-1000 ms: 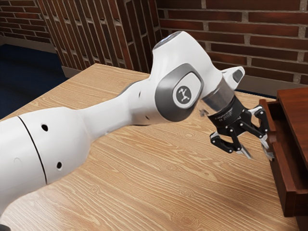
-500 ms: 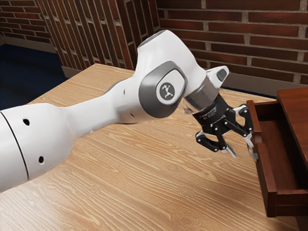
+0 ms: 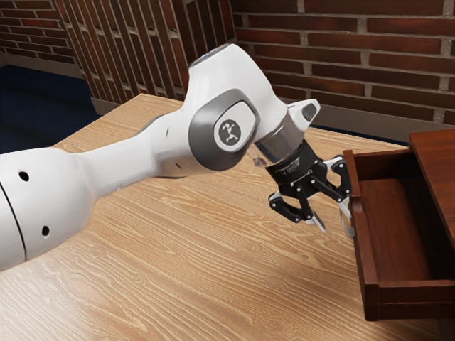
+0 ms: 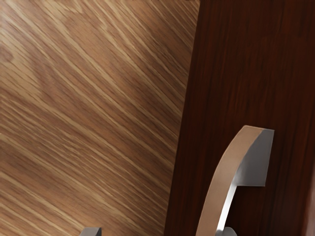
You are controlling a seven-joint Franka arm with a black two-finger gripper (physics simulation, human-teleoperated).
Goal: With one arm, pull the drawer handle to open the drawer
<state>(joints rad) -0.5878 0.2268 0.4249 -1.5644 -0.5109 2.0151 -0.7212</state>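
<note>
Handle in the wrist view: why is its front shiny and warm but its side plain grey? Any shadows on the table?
In the wrist view the handle catches light on its curved front, which glows tan, while its flat side stays dull grey; a soft darker band crosses the table beside the drawer front. In the exterior view the white arm looks brightest on top.

Colours: black gripper [image 3: 334, 227], white arm [image 3: 135, 160], grey joint caps [image 3: 213, 138].
Drawer [image 3: 398, 234] beside gripper: dark red-brown wood; handle [image 4: 229, 182] silvery, possibly brushed metal; table [image 3: 178, 277] below: light oak grain; wall [image 3: 355, 42] behind: red brick.
</note>
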